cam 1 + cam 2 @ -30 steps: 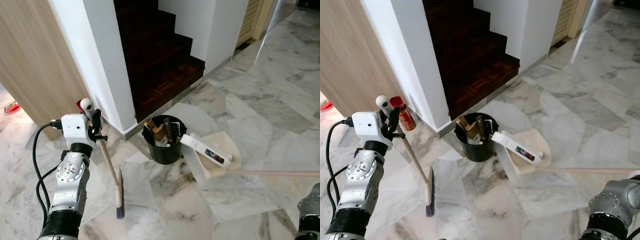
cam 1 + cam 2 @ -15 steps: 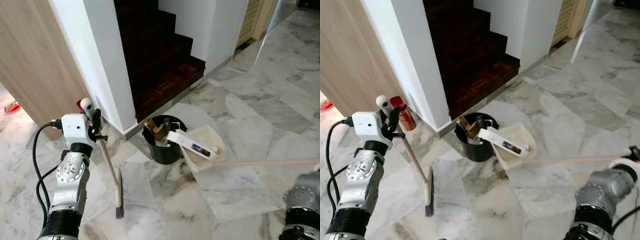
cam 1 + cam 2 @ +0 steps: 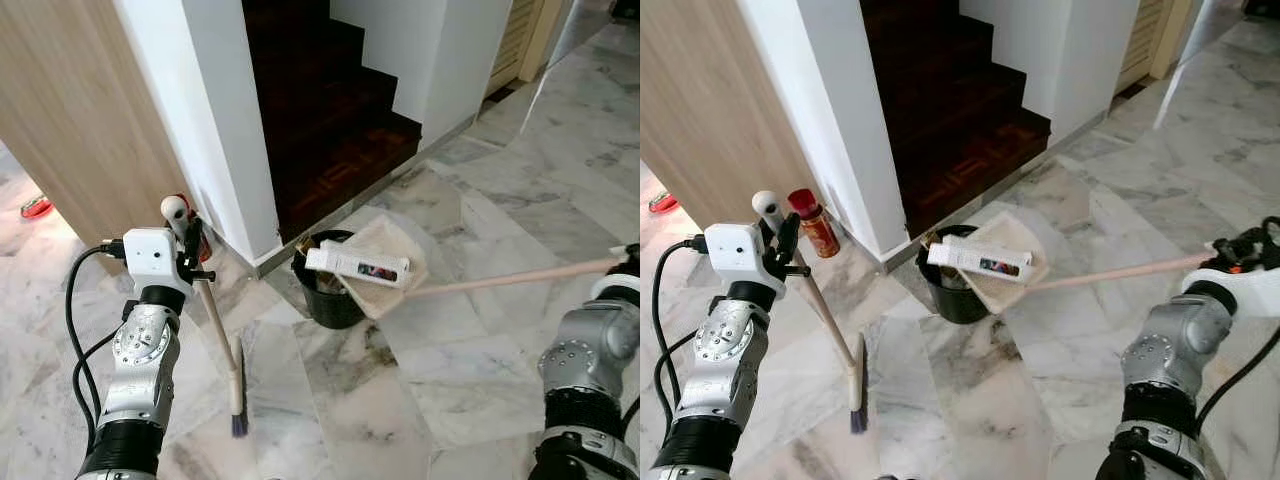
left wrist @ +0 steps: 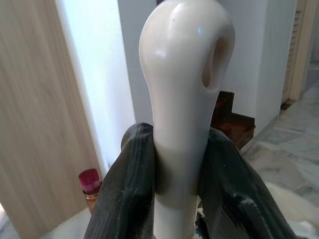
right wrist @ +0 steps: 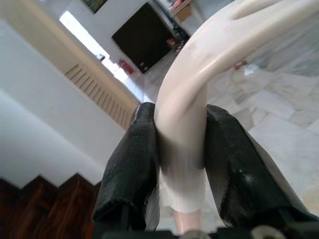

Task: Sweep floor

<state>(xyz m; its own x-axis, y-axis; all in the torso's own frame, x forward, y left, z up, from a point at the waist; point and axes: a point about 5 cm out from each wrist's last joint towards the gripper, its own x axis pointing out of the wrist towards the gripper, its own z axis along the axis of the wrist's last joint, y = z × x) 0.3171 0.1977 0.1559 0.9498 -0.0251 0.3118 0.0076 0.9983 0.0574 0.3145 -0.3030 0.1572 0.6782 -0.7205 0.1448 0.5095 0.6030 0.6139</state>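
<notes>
hidden: bucket (image 3: 330, 300) contents mostly covered by the dustpan; a few brownish scraps poke out at its rim, cannot tell what they are
hard to make out: white box (image 3: 358, 265) lying on the dustpan has a dark printed patch, writing too small to read
cut off: right gripper (image 3: 1240, 250) sits at the frame edge in the head views
left gripper (image 4: 174, 194): fingers (image 4: 124, 194) pinching the broom handle just below its rounded white knob
broom (image 3: 222, 340): handle tilted, brush end (image 3: 238, 425) on the marble floor (image 3: 480, 370) near the robot's left side
right gripper state: fingers (image 5: 132, 169) clamped on the pale end of the dustpan handle (image 3: 1110, 272)
dustpan (image 3: 385, 270): raised off the floor, pan tilted over the bucket mouth, long handle running toward the robot's right arm
bucket place: black, on the floor in front of the dark wooden stairs (image 3: 330, 120)
around: red-capped spray can (image 3: 818, 225) at the foot of the white wall (image 3: 210, 110), beside a wood panel (image 3: 70, 110); red thing (image 3: 38, 207) on the floor far left, partly out of view
in the way: wall corner stands close behind broom and bucket
brands: none readable
</notes>
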